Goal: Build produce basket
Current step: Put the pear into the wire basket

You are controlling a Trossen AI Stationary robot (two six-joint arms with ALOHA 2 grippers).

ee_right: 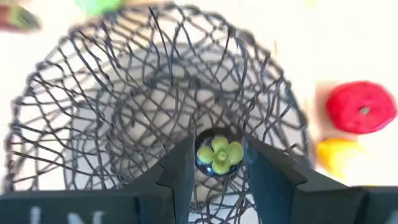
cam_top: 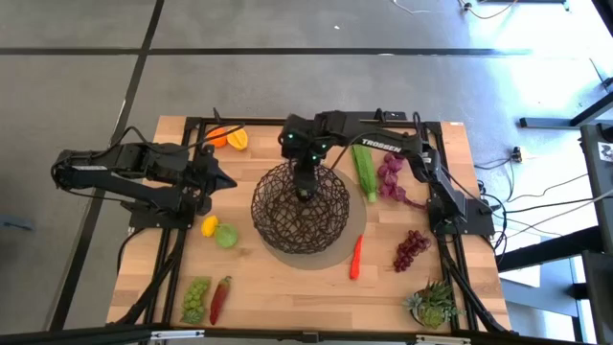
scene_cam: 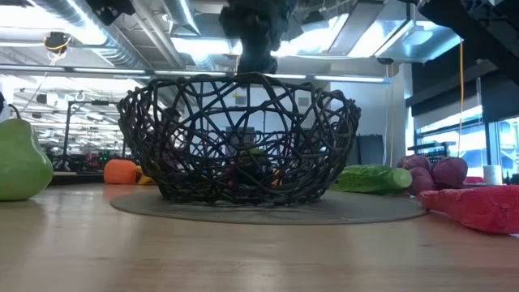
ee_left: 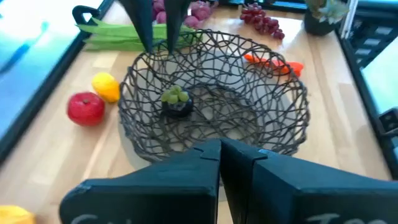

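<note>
Right gripper [ee_right: 217,163] over basket [cam_top: 330,225], fingers released above dark green-capped fruit [ee_right: 217,154], cap upward, fruit type unclear, left gripper [ee_left: 219,152] beside basket, clenched.

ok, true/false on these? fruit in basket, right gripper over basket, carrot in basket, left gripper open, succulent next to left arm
1. A small dark fruit with a green top lies in the basket. True.
2. The right gripper is over the basket. True.
3. The carrot is inside the basket. False: it lies on the table, beside the basket.
4. The left gripper is open. False: it is shut, empty, to the left of the basket.
5. The succulent stands next to the left arm. False: it is at the table's near right corner.
</note>
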